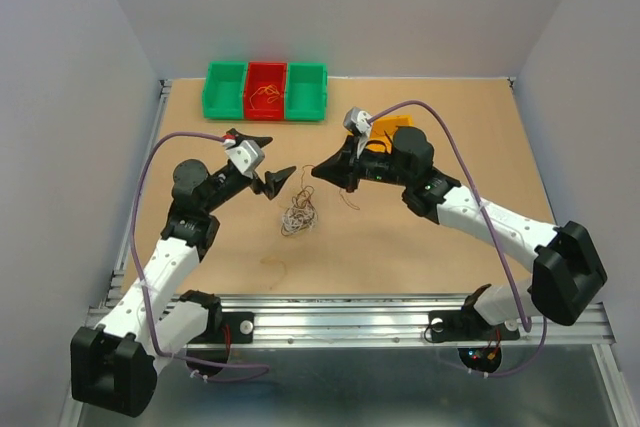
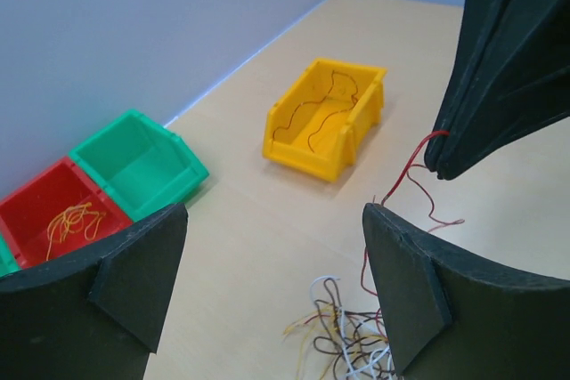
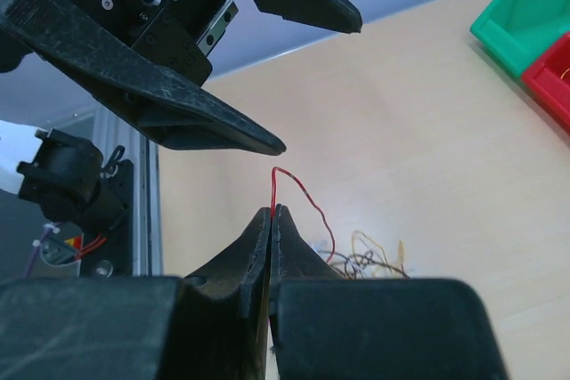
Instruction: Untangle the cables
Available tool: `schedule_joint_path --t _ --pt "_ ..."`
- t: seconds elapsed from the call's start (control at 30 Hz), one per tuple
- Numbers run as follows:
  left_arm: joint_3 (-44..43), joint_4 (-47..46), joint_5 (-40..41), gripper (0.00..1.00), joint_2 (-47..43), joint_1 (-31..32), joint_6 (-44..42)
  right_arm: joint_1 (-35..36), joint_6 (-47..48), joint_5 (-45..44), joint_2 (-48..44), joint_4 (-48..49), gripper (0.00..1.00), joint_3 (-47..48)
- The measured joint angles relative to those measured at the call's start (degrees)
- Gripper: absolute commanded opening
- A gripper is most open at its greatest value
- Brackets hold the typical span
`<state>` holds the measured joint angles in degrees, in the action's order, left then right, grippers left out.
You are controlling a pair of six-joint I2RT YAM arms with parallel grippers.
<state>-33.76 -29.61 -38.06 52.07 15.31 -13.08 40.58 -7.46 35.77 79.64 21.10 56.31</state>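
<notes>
A small tangle of thin cables [image 1: 298, 215], white, brown and yellowish, lies on the tabletop between the two arms. It also shows in the left wrist view [image 2: 349, 337] and the right wrist view [image 3: 376, 261]. My right gripper [image 1: 318, 173] is shut on the end of a thin red cable [image 3: 301, 195] that runs down into the tangle. The same red cable [image 2: 406, 173] hangs from the right gripper's tip [image 2: 438, 166] in the left wrist view. My left gripper [image 1: 270, 160] is open and empty, a little above and left of the tangle, facing the right gripper.
A row of green, red and green bins [image 1: 265, 90] stands at the back; the red bin [image 2: 53, 216] holds orange wires. A yellow bin [image 2: 325, 117] with a dark red wire sits behind the right arm. Walls enclose the table on three sides.
</notes>
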Motion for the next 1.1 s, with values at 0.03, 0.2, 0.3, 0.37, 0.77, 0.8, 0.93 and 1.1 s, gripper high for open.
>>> schedule_joint_path --t 0.03,0.2,0.3,0.37,0.77,0.8,0.93,1.1 --pt "0.4 -0.6 -0.5 0.91 -0.8 -0.2 0.4 0.0 -0.7 0.1 -0.4 0.5 0.01 -0.4" --pt "1.7 -2.8 -5.3 0.95 -3.6 -1.4 2.6 0.0 -3.1 0.3 -2.0 3.1 0.00 -1.0" --pt "1.6 -3.0 -11.1 0.99 -2.3 -1.6 3.2 0.0 -4.0 0.8 -2.7 4.7 0.01 -1.0" --pt "1.4 -3.1 -15.8 0.99 0.3 -1.6 3.6 0.0 -4.6 1.4 -2.9 6.1 0.01 -1.0" --pt "1.2 -6.7 -16.9 0.99 5.9 5.9 4.4 0.0 -10.9 4.2 -2.2 18.5 0.01 -1.1" --pt "1.2 -7.2 -16.0 0.99 6.1 7.1 4.4 0.0 -11.8 4.5 -1.5 20.1 0.01 -1.1" --pt "1.2 -9.3 -11.9 0.99 7.8 10.3 4.6 0.0 -15.2 5.0 1.5 25.0 0.00 -1.1" --pt "1.2 -12.7 -6.4 0.97 10.3 10.9 5.9 0.4 -19.5 4.6 4.4 32.9 0.01 -1.3"
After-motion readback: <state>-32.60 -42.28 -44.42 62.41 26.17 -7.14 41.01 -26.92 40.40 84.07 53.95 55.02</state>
